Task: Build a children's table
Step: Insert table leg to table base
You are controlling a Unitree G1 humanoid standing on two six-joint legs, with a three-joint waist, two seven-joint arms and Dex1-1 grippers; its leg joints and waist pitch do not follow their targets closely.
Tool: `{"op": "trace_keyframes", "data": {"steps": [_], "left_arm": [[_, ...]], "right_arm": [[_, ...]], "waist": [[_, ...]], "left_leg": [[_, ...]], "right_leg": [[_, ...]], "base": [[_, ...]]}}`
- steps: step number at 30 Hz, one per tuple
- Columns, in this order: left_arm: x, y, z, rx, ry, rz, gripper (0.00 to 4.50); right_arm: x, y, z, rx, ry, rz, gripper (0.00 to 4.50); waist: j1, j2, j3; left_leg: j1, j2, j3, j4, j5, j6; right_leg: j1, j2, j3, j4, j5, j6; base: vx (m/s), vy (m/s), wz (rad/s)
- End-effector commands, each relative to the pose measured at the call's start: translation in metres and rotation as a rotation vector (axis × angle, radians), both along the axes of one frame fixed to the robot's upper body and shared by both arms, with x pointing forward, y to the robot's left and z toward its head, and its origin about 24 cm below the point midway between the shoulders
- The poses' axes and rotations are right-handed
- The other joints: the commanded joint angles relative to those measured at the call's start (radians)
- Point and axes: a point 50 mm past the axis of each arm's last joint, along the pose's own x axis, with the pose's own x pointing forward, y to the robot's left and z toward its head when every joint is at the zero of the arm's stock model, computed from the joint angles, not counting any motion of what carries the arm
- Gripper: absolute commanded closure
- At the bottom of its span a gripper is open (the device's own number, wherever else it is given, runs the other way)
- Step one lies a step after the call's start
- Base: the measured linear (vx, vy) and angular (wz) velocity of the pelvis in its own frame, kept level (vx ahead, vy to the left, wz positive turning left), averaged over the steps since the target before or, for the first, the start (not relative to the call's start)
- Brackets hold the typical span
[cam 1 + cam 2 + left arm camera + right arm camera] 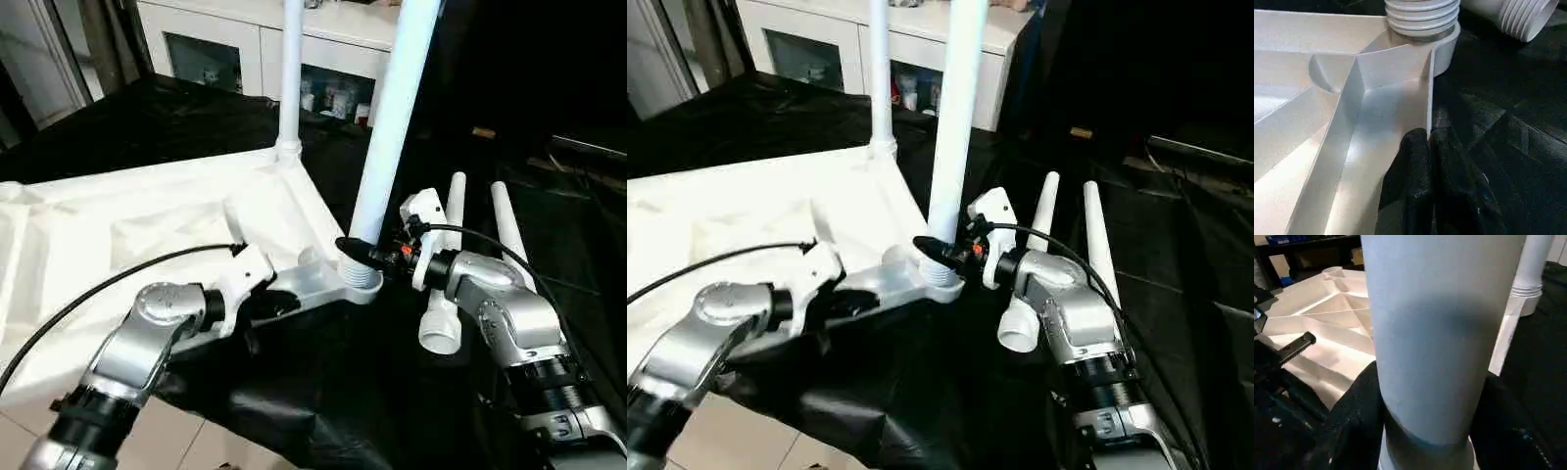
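white table [147,225] upturned, two legs up; left pincer [1427,142] seemingly nips rim, right pincer [355,250] clasps leg.

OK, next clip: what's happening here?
The robot is assembling a white children's table. The tabletop lies upside down on black cloth. The left gripper is pinched shut on the tabletop's rim near one corner. The right gripper is closed around the base of a leg standing in that corner's socket. Another leg already stands at the far corner, and two more legs lie on the cloth beside the right arm.
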Motion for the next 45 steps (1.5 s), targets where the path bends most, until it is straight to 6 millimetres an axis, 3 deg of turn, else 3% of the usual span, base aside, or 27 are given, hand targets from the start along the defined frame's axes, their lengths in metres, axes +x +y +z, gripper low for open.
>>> {"op": "trace_keyframes", "data": {"steps": [1,3,4,10,20,24,27,29,32,37,41,45], "left_arm": [[0.003,0.003,0.005,-0.039,-0.003,0.030,4.48],[0.004,0.004,0.006,-0.050,0.006,0.037,4.48],[0.005,0.004,0.007,-0.056,0.010,0.043,4.21],[0.008,0.007,0.011,-0.069,-0.006,0.071,3.62],[0.002,0.006,0.013,-0.122,-0.014,0.085,3.62],[0.027,0.014,0.025,-0.188,-0.154,0.332,3.62],[0.035,0.017,0.029,-0.212,-0.222,0.427,3.62],[0.043,0.024,0.031,-0.264,-0.268,0.591,3.62],[0.049,0.029,0.034,-0.299,-0.316,0.692,3.62],[0.058,0.037,0.043,-0.310,-0.432,0.783,3.62],[0.061,0.037,0.048,-0.355,-0.442,0.774,3.62],[0.055,0.027,0.052,-0.418,-0.332,0.549,3.62]], "right_arm": [[0.003,0.001,0.008,0.002,-0.023,0.007,2.58],[0.003,0.001,0.008,0.004,-0.023,0.009,2.58],[0.003,0.002,0.007,0.004,-0.022,0.011,2.58],[0.001,0.004,0.005,0.005,-0.018,0.015,2.58],[0.003,0.005,0.007,0.012,-0.028,0.007,2.58],[0.005,0.007,0.007,0.011,-0.032,0.010,2.58],[0.005,0.008,0.007,0.011,-0.034,0.014,2.58],[0.004,0.009,0.007,0.013,-0.036,0.015,2.58],[0.004,0.009,0.007,0.016,-0.038,0.011,2.58],[0.004,0.009,0.006,0.018,-0.041,0.010,2.58],[0.004,0.011,0.006,0.021,-0.042,0.013,2.58],[0.003,0.011,0.006,0.023,-0.041,0.017,2.58]], "waist": [[0.007,0.000,-0.068],[0.007,-0.003,-0.069],[0.007,-0.005,-0.069],[0.009,0.000,-0.070],[0.014,-0.007,-0.069],[0.018,-0.011,-0.069],[0.024,-0.012,-0.070],[0.023,-0.011,-0.071],[0.027,-0.016,-0.074],[0.031,-0.015,-0.076],[0.032,-0.017,-0.075],[0.035,-0.015,-0.075]], "left_leg": [[-0.004,0.033,0.000,-0.083,-0.079,0.036],[-0.003,0.033,0.001,-0.083,-0.083,0.033],[-0.004,0.033,0.001,-0.083,-0.080,0.032],[-0.002,0.034,0.001,-0.083,-0.082,0.030],[-0.003,0.034,0.002,-0.084,-0.104,0.018],[-0.003,0.031,0.003,-0.082,-0.120,0.017],[-0.005,0.032,0.000,-0.083,-0.117,0.021],[-0.006,0.034,-0.001,-0.082,-0.111,0.018],[-0.008,0.031,0.000,-0.080,-0.094,0.028],[-0.006,0.034,-0.002,-0.078,-0.075,0.037],[-0.005,0.035,-0.002,-0.080,-0.077,0.031],[-0.003,0.035,-0.001,-0.081,-0.081,0.017]], "right_leg": [[0.072,-0.079,0.050,-0.064,-0.276,-0.161],[0.072,-0.079,0.050,-0.065,-0.285,-0.157],[0.073,-0.078,0.050,-0.064,-0.282,-0.156],[0.071,-0.077,0.048,-0.063,-0.262,-0.164],[0.070,-0.078,0.048,-0.066,-0.303,-0.149],[0.072,-0.076,0.046,-0.073,-0.327,-0.136],[0.073,-0.077,0.043,-0.075,-0.345,-0.112],[0.073,-0.076,0.043,-0.072,-0.328,-0.111],[0.073,-0.075,0.042,-0.071,-0.304,-0.108],[0.071,-0.075,0.041,-0.067,-0.260,-0.118],[0.072,-0.078,0.042,-0.061,-0.236,-0.136],[0.071,-0.084,0.044,-0.059,-0.249,-0.149]], "base": [[0.000,0.000,0.00],[0.000,0.000,0.00],[0.000,0.000,0.00],[0.000,0.000,0.00],[0.000,0.000,0.00],[0.000,0.000,0.00],[0.000,0.000,0.00],[0.000,0.000,0.00],[0.000,0.000,0.00],[0.000,0.000,0.00],[0.000,0.000,0.00],[0.000,0.000,0.00]]}}
